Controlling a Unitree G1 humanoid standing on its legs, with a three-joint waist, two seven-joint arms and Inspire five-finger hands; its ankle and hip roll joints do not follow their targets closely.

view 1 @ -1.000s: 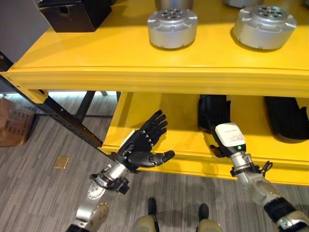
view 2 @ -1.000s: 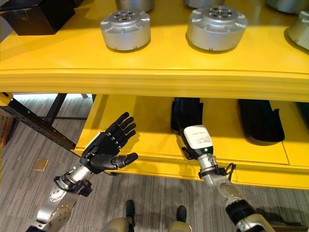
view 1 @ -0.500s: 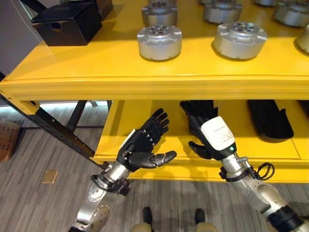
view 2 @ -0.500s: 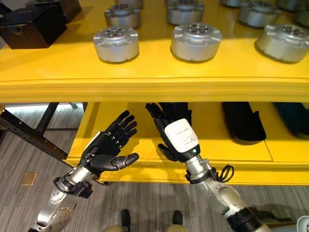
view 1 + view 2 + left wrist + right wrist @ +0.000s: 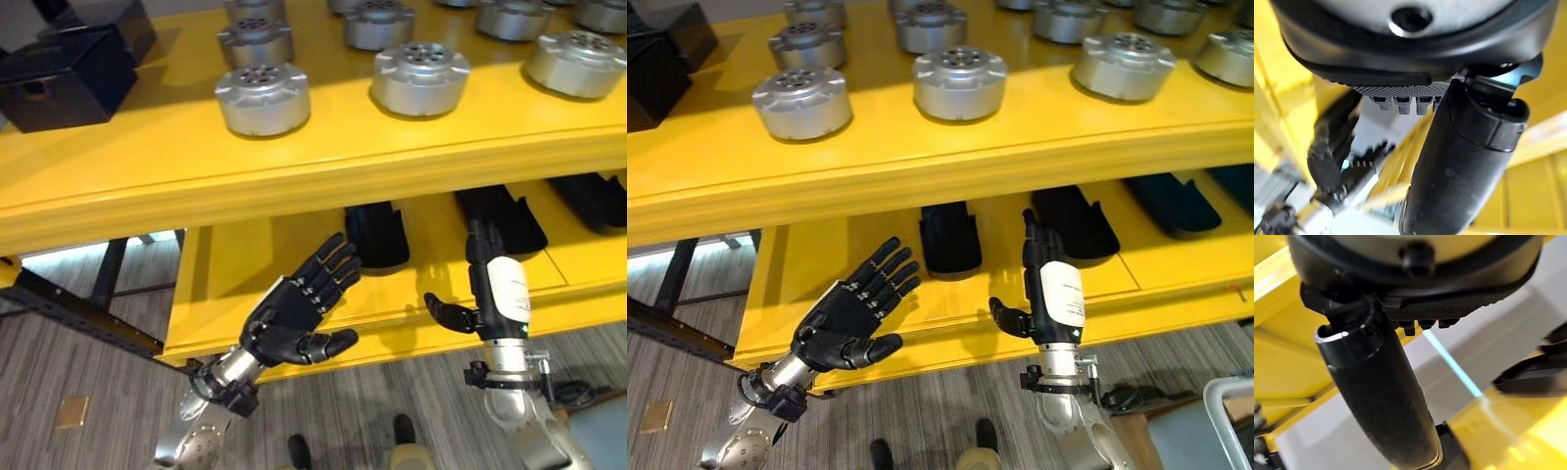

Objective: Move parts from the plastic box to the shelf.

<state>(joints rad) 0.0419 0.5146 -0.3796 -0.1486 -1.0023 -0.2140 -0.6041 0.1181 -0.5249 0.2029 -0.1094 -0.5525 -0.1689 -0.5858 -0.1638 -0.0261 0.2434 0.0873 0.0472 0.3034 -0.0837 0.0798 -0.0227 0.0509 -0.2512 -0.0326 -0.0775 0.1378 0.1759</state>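
Observation:
Several round silver metal parts, such as one [image 5: 263, 98] and another [image 5: 420, 77], stand on the top board of the yellow shelf [image 5: 294, 181]. My left hand [image 5: 294, 315] hovers open, palm up, in front of the lower board's front edge, holding nothing. Further right, my right hand [image 5: 490, 286] stands open with fingers straight up in front of the lower board, thumb out to the side, also empty. Both wrist views show each hand's thumb [image 5: 1464, 161] [image 5: 1378, 396] stretched out with nothing held.
Black moulded trays [image 5: 377, 233] [image 5: 505, 217] lie on the lower board [image 5: 225, 284]. A black box [image 5: 64, 73] sits at the top board's left end. A dark shelf frame bar [image 5: 83, 313] runs low on the left. A pale container corner [image 5: 1229, 421] shows at lower right.
The camera has swung so the shelf sits lower and tilted in view. My right hand has drawn back from under the top board and turned upright. My left hand stays open.

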